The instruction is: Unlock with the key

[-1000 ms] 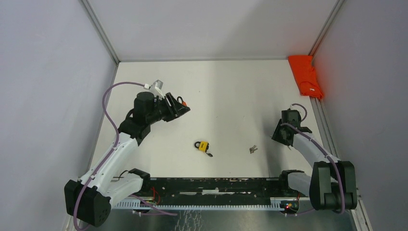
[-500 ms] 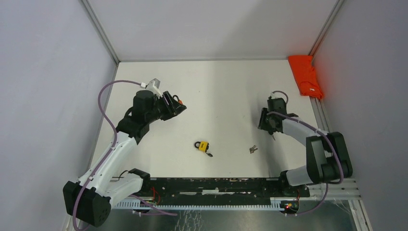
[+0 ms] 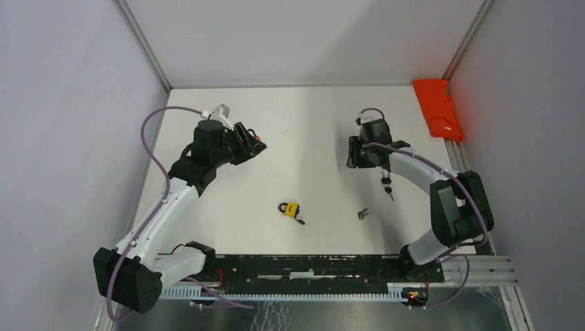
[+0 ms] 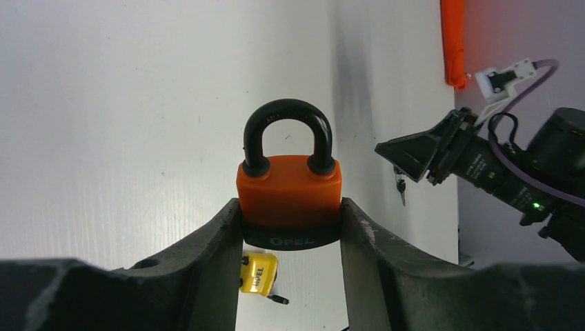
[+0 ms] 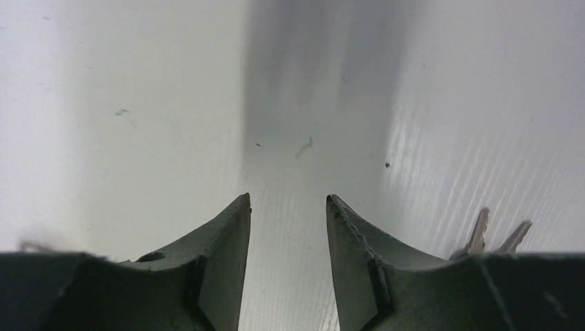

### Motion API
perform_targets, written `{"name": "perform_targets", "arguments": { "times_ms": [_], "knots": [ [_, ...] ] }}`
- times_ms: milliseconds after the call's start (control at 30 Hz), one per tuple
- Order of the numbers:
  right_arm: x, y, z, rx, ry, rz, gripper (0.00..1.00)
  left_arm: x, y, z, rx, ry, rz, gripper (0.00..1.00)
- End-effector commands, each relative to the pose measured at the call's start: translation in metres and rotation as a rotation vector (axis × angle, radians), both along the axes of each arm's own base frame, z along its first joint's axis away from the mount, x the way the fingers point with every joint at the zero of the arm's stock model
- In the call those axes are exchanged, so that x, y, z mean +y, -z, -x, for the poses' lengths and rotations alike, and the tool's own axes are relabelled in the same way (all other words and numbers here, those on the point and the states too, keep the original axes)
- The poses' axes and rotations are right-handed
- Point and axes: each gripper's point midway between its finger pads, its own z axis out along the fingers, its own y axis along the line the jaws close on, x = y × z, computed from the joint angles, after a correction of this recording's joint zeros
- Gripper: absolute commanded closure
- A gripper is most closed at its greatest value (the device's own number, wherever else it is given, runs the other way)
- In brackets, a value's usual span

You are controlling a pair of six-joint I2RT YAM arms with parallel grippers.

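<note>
— So, how much room is there?
— The table (image 3: 310,114) is walled on the left, back and right. The widest open stretch runs between the two grippers and on toward the back wall. A cloth (image 3: 439,107) lies in the far right corner, against the wall.
— Where is the orange lock (image 4: 290,189)?
— Off the table on the left side. The left gripper (image 4: 290,205) clamps its body, shackle pointing away.
— And the right gripper (image 5: 286,200)?
— Released, with nothing between its fingers. It faces the left one across the middle, well apart.
— The keys (image 3: 362,214)?
— On the table toward the front, nearer the right gripper. A yellow lock (image 3: 291,209) lies just left of them.
</note>
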Motion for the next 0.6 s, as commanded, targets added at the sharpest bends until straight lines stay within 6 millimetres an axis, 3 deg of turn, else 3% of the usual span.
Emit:
{"name": "perform_targets", "arguments": {
  "times_ms": [0, 133, 267, 367, 567],
  "knots": [
    [0.011, -0.05, -0.021, -0.15, -0.089, -0.007, 0.49, -0.002, -0.033, -0.02, -0.106, 0.001, 0.001, 0.98],
    [0.0, -0.087, -0.03, -0.264, -0.08, 0.044, 0.44, -0.001, -0.032, -0.025, -0.102, -0.011, -0.008, 0.98],
    [-0.03, -0.098, -0.036, -0.291, -0.014, 0.19, 0.36, -0.003, -0.028, -0.029, -0.089, -0.008, -0.011, 0.98],
    [-0.049, -0.089, -0.034, -0.266, 0.022, 0.249, 0.34, -0.004, -0.023, -0.03, -0.079, -0.004, -0.015, 0.98],
    [-0.082, -0.052, -0.022, -0.168, 0.094, 0.191, 0.34, -0.003, -0.018, -0.028, -0.077, 0.001, -0.016, 0.98]
  ]
}}
